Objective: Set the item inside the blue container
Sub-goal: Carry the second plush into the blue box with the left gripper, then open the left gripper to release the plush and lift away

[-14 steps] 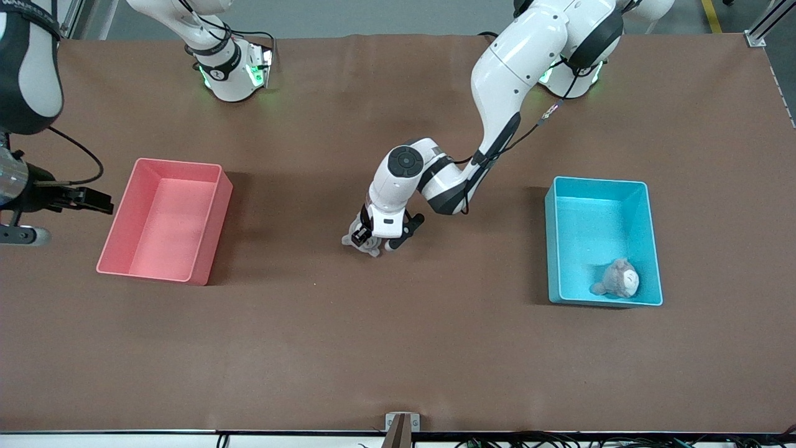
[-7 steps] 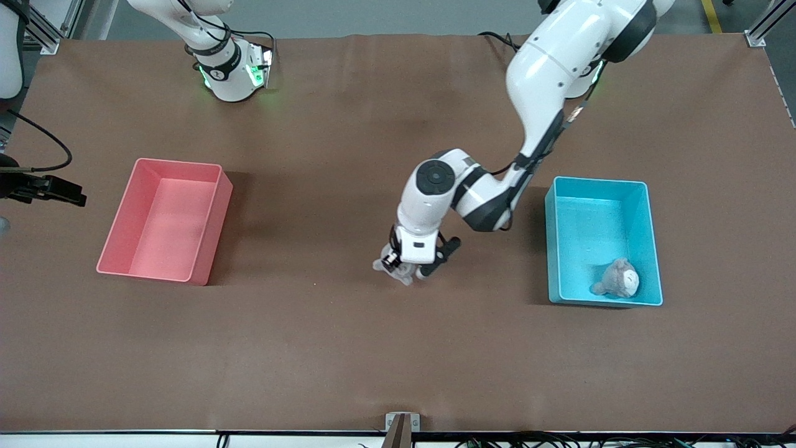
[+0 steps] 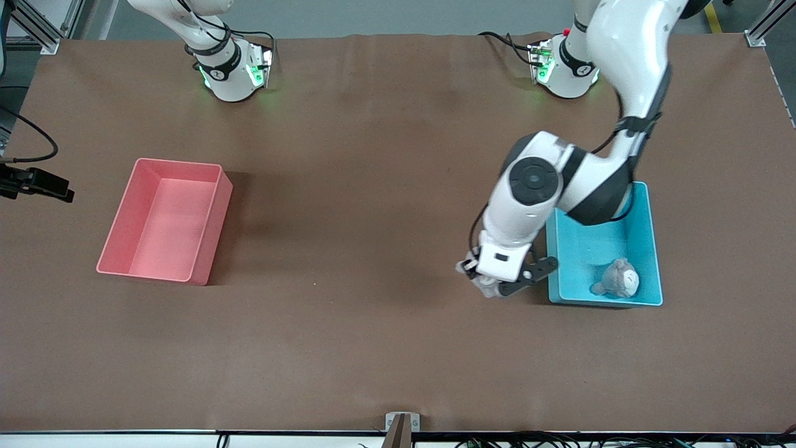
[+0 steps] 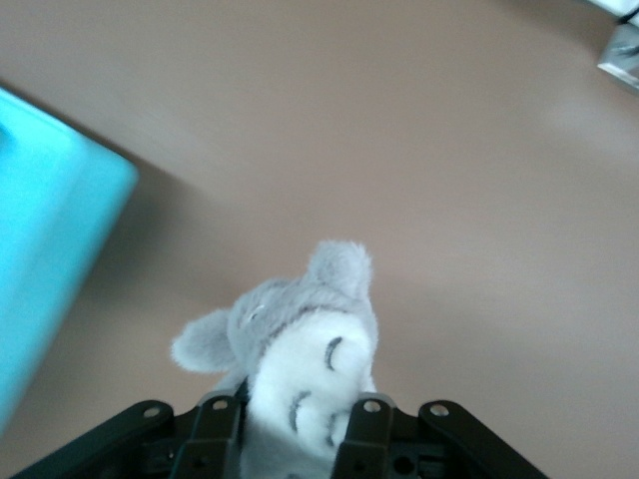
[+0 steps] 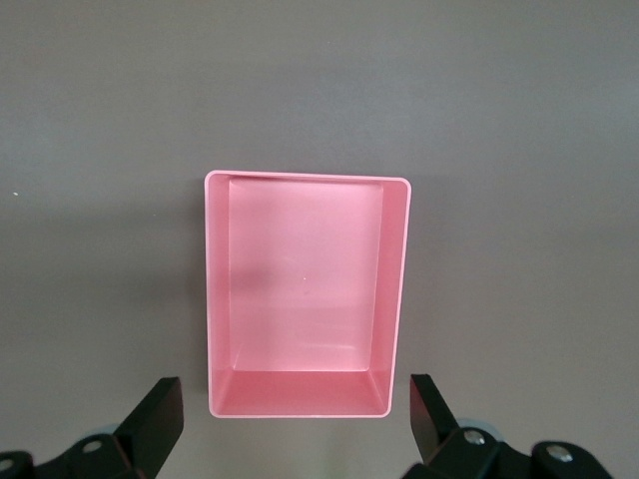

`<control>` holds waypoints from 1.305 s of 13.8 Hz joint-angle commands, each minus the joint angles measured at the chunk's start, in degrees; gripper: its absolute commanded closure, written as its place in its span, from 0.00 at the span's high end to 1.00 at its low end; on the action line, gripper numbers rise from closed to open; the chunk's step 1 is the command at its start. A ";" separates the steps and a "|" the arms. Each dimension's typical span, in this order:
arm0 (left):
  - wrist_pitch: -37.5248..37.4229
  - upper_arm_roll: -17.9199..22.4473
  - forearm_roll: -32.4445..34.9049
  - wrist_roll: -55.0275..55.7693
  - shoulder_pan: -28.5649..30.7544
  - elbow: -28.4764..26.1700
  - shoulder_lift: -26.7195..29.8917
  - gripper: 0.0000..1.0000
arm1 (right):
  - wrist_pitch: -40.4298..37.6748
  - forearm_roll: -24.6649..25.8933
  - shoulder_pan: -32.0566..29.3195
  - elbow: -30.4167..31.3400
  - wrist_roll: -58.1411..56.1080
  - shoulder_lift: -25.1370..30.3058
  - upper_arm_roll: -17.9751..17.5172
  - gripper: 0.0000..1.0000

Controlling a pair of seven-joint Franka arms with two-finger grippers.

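Note:
My left gripper [image 3: 497, 281] is shut on a grey and white plush toy [image 3: 488, 289], up in the air over the table just beside the blue container [image 3: 587, 239], on the side toward the right arm's end. In the left wrist view the plush toy [image 4: 300, 344] sticks out between the fingers [image 4: 364, 429], and the blue container [image 4: 45, 269] shows at the edge. A second grey plush [image 3: 619, 278] lies inside the container, in the corner nearest the front camera. My right gripper [image 5: 293, 387] is open and empty, high over the pink bin [image 5: 305, 289].
The pink bin [image 3: 165, 218] stands empty toward the right arm's end of the table. Brown table [image 3: 373, 323] spreads between the two bins. The right arm's black hand [image 3: 43, 185] shows at the edge of the front view.
My left arm has carried the plush toy from over the table's middle to beside the blue container. The right arm has drawn back toward the edge of the front view.

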State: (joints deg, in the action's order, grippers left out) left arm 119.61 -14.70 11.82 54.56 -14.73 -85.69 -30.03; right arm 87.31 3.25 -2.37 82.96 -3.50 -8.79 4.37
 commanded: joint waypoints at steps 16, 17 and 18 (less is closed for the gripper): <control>-3.06 -0.59 -7.60 -42.52 28.70 -33.58 16.42 0.48 | -2.77 -1.84 0.35 6.50 -0.19 6.31 -0.15 1.00; -2.98 -0.50 -7.69 -42.08 28.70 -33.31 15.89 0.76 | -2.24 -1.84 0.35 7.73 -0.19 7.72 -0.15 1.00; -3.06 -0.59 -7.69 -41.47 28.62 -32.53 15.79 0.99 | -2.23 -1.84 0.35 8.53 -0.19 8.69 -0.15 1.00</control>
State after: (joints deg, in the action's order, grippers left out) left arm 116.04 -14.69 5.07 12.74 13.32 -118.83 -14.20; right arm 83.55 2.38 -1.78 86.20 -3.50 -5.05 4.28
